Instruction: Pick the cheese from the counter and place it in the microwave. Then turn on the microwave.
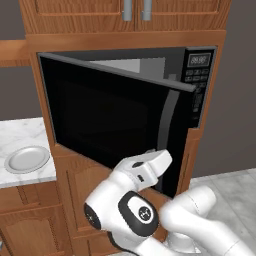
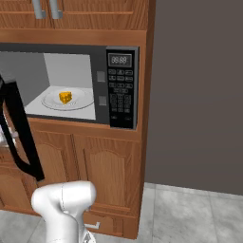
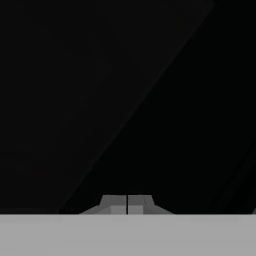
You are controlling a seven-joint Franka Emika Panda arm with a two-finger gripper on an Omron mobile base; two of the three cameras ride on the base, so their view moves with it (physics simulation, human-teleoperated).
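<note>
The cheese (image 2: 65, 97), a small orange-yellow wedge, lies on a round plate (image 2: 80, 101) on the light grey floor inside the microwave (image 2: 121, 90). The microwave's dark glass door (image 1: 110, 115) stands partly open, swung out to the left, and its edge (image 2: 21, 137) shows in the right base view. My gripper (image 3: 127, 204) is shut with nothing between its fingertips, and it faces the dark door glass from very close. In the left base view my white hand (image 1: 150, 167) sits at the door's lower right corner, in front of the lower part of the curved handle (image 1: 167, 125).
The button panel and display (image 1: 197, 75) are on the microwave's right side. A white marble counter (image 1: 20, 132) at the left carries a round grey plate (image 1: 26, 159). Wooden cabinets (image 2: 109, 175) stand below the microwave. Grey floor tiles (image 2: 199, 213) lie to the right.
</note>
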